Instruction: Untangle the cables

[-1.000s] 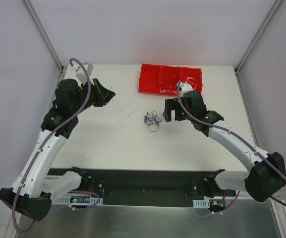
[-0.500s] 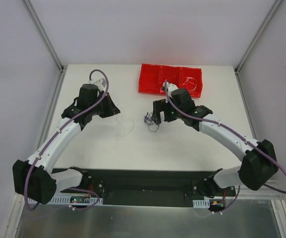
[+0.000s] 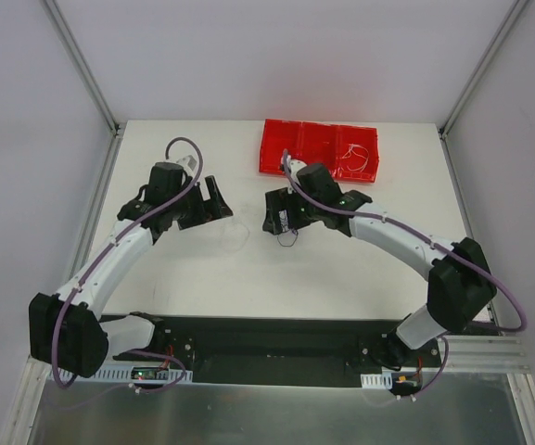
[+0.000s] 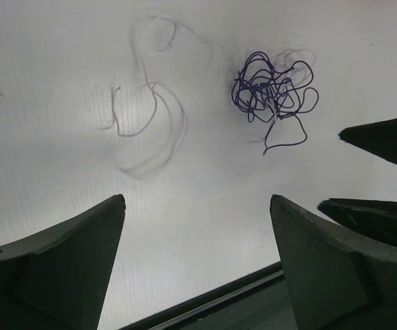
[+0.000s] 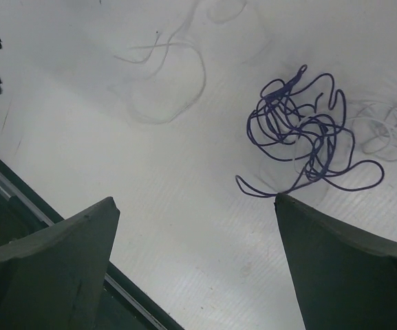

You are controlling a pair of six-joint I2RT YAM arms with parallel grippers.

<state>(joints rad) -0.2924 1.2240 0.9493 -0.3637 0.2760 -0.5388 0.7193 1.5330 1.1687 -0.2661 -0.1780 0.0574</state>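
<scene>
**Right tool (image 5: 197,201) and left tool (image 4: 198,199) both spread wide, both empty**

The purple wire (image 5: 301,134) lies in 1 loose clump on the white counter (image 3: 248,278), just under the right tool's fingers. The white wire (image 4: 146,113) rests in open curls on the left tool's side, apart from the clump. A faint pale strand (image 5: 384,130) sits against the clump's other side; whether it threads through I cannot tell.

These wires look very thin, light and springy. I judge they will keep their curl, skate on the smooth counter and slip from a tool that does not close fully. Gripping the dense middle would likely drag the whole bundle. A better hold is the single loop poking out of the clump's edge, pinched low against the counter.

The red tray (image 3: 318,148) lies behind the right tool at the far side, with thin strands (image 3: 360,159) in its right-hand compartment, so pulls that way risk its wall. The tools are near each other: the right tool's fingers (image 4: 391,141) show at the edge of the left wrist view. Bare counter toward the near edge and to the left gives safer room to draw a strand out
</scene>
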